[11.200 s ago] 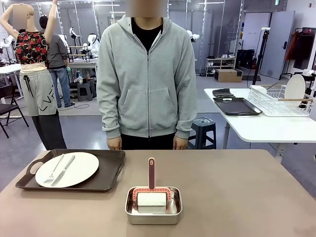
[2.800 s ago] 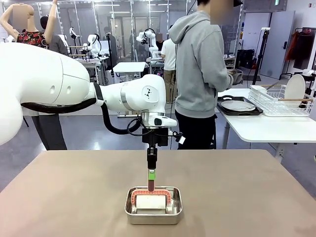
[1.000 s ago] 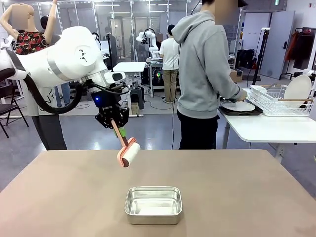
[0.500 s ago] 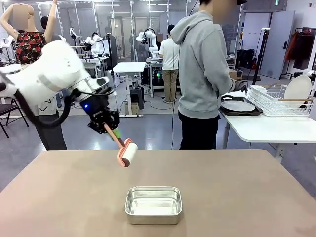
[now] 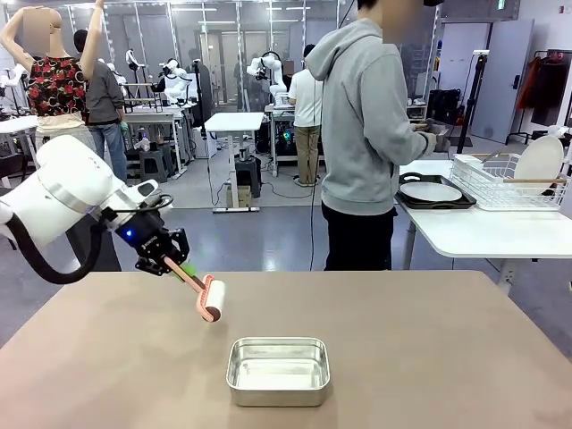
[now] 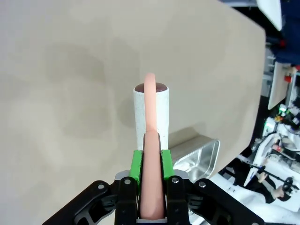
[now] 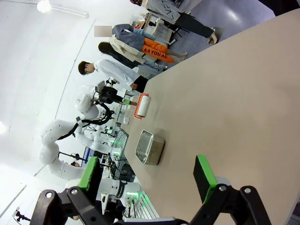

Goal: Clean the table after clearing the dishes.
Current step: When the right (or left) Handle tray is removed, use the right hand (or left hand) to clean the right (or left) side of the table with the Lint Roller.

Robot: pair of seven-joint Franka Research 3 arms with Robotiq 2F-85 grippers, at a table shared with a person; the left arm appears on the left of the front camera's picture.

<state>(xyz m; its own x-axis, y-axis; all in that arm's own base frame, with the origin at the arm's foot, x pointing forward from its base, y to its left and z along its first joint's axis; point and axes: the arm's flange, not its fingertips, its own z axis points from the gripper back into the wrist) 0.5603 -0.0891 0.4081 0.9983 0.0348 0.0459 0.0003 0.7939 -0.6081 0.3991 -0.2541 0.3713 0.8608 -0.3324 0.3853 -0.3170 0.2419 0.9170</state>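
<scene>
My left gripper [image 5: 172,264] is shut on the pink handle of a cleaning roller [image 5: 211,298], held slanted low over the left part of the brownish table [image 5: 429,357]. Whether the roller touches the top I cannot tell. In the left wrist view the green pads of the left gripper [image 6: 151,161] clamp the handle, with the white roller [image 6: 151,110] straight ahead over the table [image 6: 70,70]. My right gripper [image 7: 147,173] stands open above the table [image 7: 225,93]. A white plate [image 5: 431,190], one of the dishes, lies on a dark tray on the far white table.
A small steel pan [image 5: 278,369] sits empty at the table's front middle, also seen as the pan [image 6: 197,154] and the pan [image 7: 149,147]. A person in a grey hoodie [image 5: 366,134] stands turned toward the white table, where a wire rack [image 5: 509,183] holds another plate [image 5: 534,157].
My left arm has swung down and to the left, carrying the roller from mid-air to just over the table. The person's hands have shifted at the white table.
</scene>
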